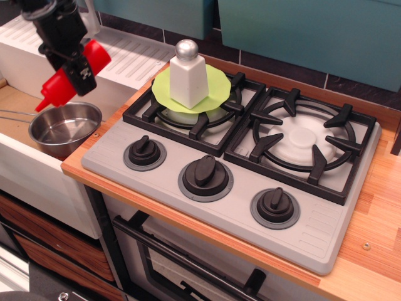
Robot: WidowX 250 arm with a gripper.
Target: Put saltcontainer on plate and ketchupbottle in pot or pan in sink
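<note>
observation.image: one high view, angled down over stove and sink.
Pot (64, 127): steel, sits in the sink (25, 103) at its right end, just beside the worktop edge; thin handle runs left out of view; bowl holds nothing.
Bottle (72, 76): red, tilted, nozzle pointing down-left, base up-right; hangs in the air above the pot's left rim, nozzle tip close to the rim but apart from it.
Gripper (76, 68): black, comes in from top left, clamped across the bottle's middle; fingers narrow on its body.
Plate (213, 94): lime green, rests on the rear-left burner grate.
Shaker (188, 76): white with silver cap, upright on the plate, about centre.
Sink: tan bottom, white front wall, ribbed white drainboard (135, 59) behind it.
Stove (238, 169): grey top, two black grates; right burner (305, 142) bare.
Knobs (205, 174): three in a row along the front, black on grey rings.
Worktop (376, 213): wood, carries the stove; a strip shows at right and along the front edge.
Back wall: dark tiles, teal panels (313, 31) above.
Below: oven door with black handle (188, 266).
</note>
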